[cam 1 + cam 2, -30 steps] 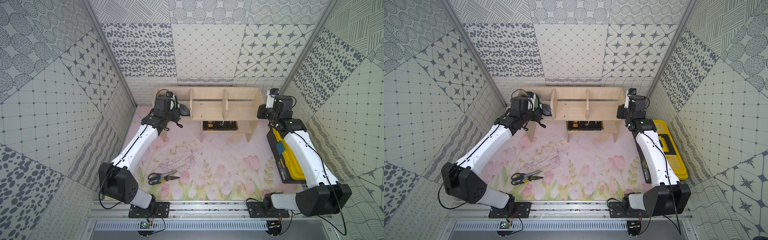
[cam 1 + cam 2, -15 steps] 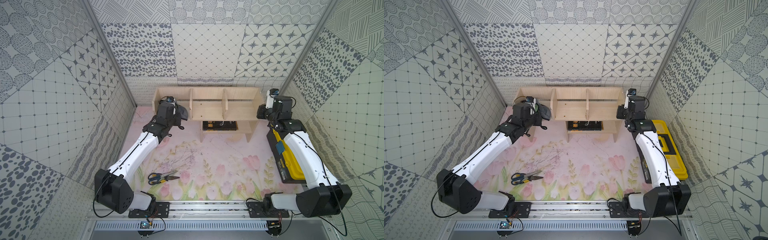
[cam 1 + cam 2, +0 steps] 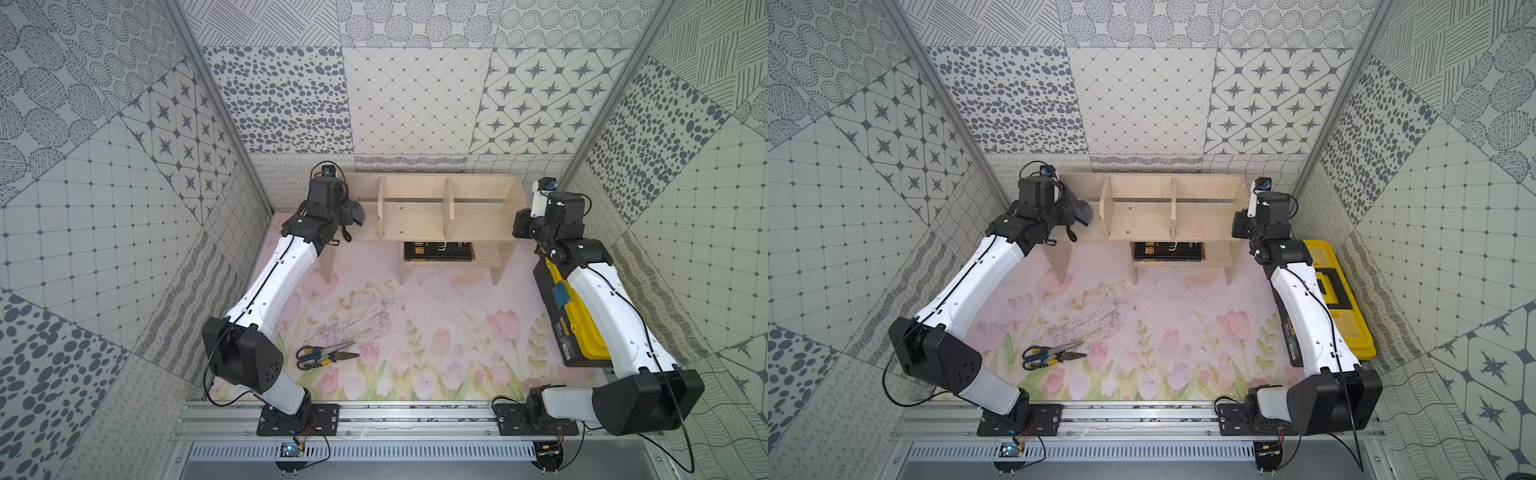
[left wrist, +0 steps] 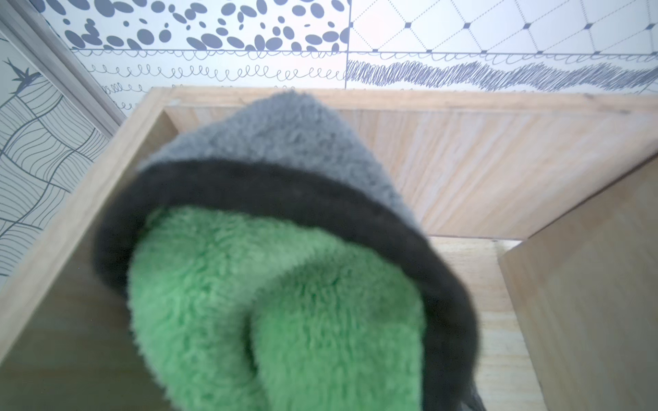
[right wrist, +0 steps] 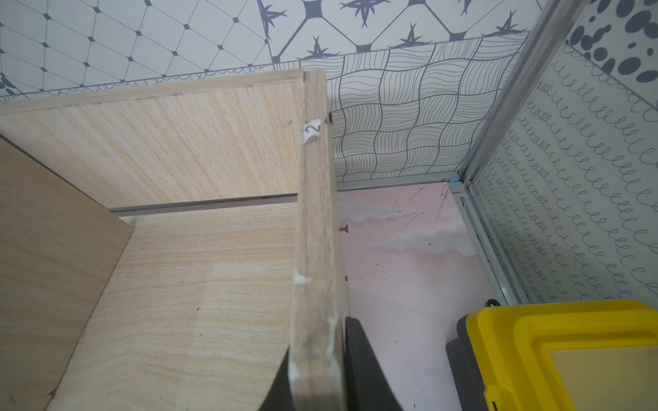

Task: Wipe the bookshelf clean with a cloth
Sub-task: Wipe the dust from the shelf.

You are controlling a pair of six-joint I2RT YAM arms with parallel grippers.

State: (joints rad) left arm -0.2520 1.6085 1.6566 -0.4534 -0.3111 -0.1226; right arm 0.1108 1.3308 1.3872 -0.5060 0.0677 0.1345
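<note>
The pale-wood bookshelf (image 3: 415, 218) (image 3: 1142, 220) stands against the back wall. My left gripper (image 3: 345, 212) (image 3: 1065, 210) is at its left bay, shut on the cloth (image 3: 358, 213) (image 3: 1081, 210). The cloth (image 4: 277, 284) fills the left wrist view, green side facing the camera and grey behind, and hides the jaws. It hangs over the bay's floor (image 4: 480, 160). My right gripper (image 3: 521, 222) (image 5: 317, 384) is shut on the shelf's right end panel (image 5: 315, 231), with one dark finger (image 5: 363, 366) on each face.
A yellow-and-black toolbox (image 3: 569, 328) (image 5: 569, 356) lies along the right wall under my right arm. Scissors and pliers (image 3: 320, 356) lie on the floral mat at the front left. A black book (image 3: 438, 251) sits on the small lower shelf. Patterned walls close in on three sides.
My left jaws have closed on the cloth, and the left wrist has moved up a little at the shelf's left bay. The right arm has not moved.
</note>
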